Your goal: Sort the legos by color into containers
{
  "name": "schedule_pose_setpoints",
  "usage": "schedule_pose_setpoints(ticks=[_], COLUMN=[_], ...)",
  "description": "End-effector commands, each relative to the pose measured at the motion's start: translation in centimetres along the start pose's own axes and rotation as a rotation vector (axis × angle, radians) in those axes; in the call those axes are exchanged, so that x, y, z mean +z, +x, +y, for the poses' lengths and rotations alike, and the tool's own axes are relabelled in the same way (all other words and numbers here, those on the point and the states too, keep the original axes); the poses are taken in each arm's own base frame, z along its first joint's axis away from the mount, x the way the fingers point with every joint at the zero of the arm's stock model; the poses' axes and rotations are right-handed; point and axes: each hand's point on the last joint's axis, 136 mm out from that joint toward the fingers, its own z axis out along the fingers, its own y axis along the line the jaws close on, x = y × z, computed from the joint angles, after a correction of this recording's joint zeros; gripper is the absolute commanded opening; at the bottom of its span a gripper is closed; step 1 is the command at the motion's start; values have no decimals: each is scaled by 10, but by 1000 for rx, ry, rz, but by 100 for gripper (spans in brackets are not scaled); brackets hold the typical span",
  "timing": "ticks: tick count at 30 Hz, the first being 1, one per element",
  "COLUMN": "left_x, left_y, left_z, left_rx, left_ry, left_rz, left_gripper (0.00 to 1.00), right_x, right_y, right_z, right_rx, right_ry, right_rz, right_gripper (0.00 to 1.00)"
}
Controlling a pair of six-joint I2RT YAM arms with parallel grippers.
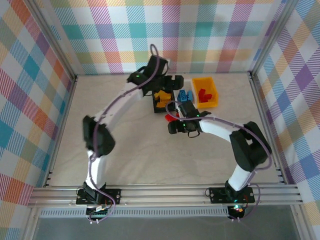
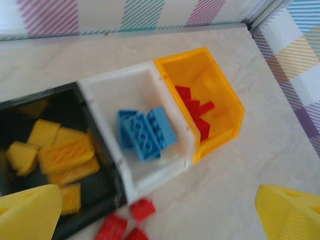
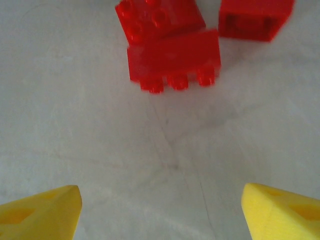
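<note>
Because the red legos (image 3: 172,60) lie seemingly touching, the right gripper (image 3: 160,192), spread wide and empty, may pinch two together.

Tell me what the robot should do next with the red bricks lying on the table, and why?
Probably ease the right gripper forward and down onto the nearest red brick. Its jaws stand open and empty just short of three loose red bricks on the table, and the other reds already lie in the yellow-orange bin.
</note>
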Motion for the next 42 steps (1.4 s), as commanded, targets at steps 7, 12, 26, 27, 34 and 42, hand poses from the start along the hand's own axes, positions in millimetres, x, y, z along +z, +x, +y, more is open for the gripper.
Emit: schedule_pose_setpoints(ticks=[7, 12, 26, 27, 34, 42], left_x=[-77, -102, -107, -105, -82, -43], left_y=[66, 93, 123, 124, 153, 195], left_z=[88, 111, 130, 130, 122, 82], left_rx=[-83, -131, -188, -191, -197, -107], left_ry=[-158, -179, -184, -183, -145, -111], left_rz=[13, 22, 57, 60, 126, 234], left_gripper=[100, 100, 100, 100, 100, 99], right_x=[40, 55, 1, -9, -81, -110], right_y=[-41, -51, -35, -32, -37, -117], right_z=[-4, -4, -10, -11, -56, -131], right_rx=[-105, -117, -50, -42, 54, 205], right_ry=[98, 110, 143, 142, 225, 315], right_rz=[1, 13, -39, -50, -153, -271], right_gripper=[84, 82, 48, 48, 49, 50])
